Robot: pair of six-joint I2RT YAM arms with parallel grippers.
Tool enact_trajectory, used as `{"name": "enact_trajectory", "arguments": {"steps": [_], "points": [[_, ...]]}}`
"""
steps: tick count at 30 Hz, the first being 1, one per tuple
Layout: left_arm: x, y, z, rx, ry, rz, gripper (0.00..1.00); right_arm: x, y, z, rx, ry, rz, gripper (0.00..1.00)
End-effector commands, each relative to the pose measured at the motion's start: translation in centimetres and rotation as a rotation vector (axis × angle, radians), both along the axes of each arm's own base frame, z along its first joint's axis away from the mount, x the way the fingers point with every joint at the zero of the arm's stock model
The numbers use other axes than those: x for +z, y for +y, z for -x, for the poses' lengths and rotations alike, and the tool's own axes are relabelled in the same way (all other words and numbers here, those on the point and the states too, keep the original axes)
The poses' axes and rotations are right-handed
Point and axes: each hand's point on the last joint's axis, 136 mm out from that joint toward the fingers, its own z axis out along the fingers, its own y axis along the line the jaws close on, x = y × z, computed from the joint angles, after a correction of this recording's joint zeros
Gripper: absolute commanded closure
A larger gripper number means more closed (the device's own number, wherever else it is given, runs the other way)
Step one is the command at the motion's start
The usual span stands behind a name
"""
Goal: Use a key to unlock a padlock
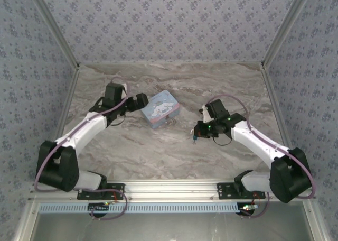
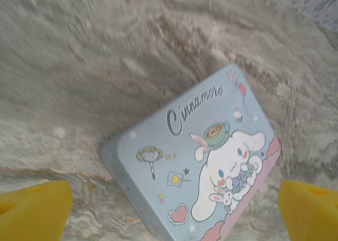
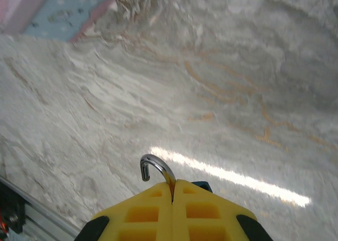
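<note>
On the left of the marbled surface point(image 1: 158, 161), the left end effector point(image 1: 139, 101) hangs just beside the left edge of a light-blue cartoon-printed tin point(image 1: 160, 109). In the left wrist view its yellow fingers point(image 2: 33, 210) stand wide apart at the bottom corners, with nothing between them but the tin's near corner lower down. The tin lies flat, lid up, turned at an angle to the surface's edges.

Right of the tin and a little nearer the arm bases, well apart from it, the right end effector point(image 1: 197, 135) points toward the left. Its yellow fingers point(image 3: 142, 212) are pressed together on the padlock point(image 3: 161, 163). The thin silvery shackle hooks up and out from the seam between them, and a sliver of teal body shows at the right fingertip. The padlock is held above the bare surface, with a corner of the tin at the top left of the right wrist view.
</note>
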Motion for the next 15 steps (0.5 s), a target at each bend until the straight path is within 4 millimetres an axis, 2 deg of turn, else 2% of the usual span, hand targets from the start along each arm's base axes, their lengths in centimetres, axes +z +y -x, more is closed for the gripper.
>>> {"name": "enact_trajectory", "arguments": {"steps": [1, 7, 15], "points": [[2.7, 2.0, -0.1, 0.034, -0.093, -0.091, 0.0, -0.6, -0.9, 1.9, 0.021, 0.072, 0.107, 0.99], [3.9, 3.6, 1.1, 0.072, -0.125, -0.113, 0.01, -2.8, 0.5, 2.6, 0.053, 0.137, 0.171, 0.99], [4.2, 5.7, 2.6, 0.108, -0.126, -0.131, 0.01, -5.5, 3.4, 1.8, 0.118, 0.207, 0.198, 0.99]]}}
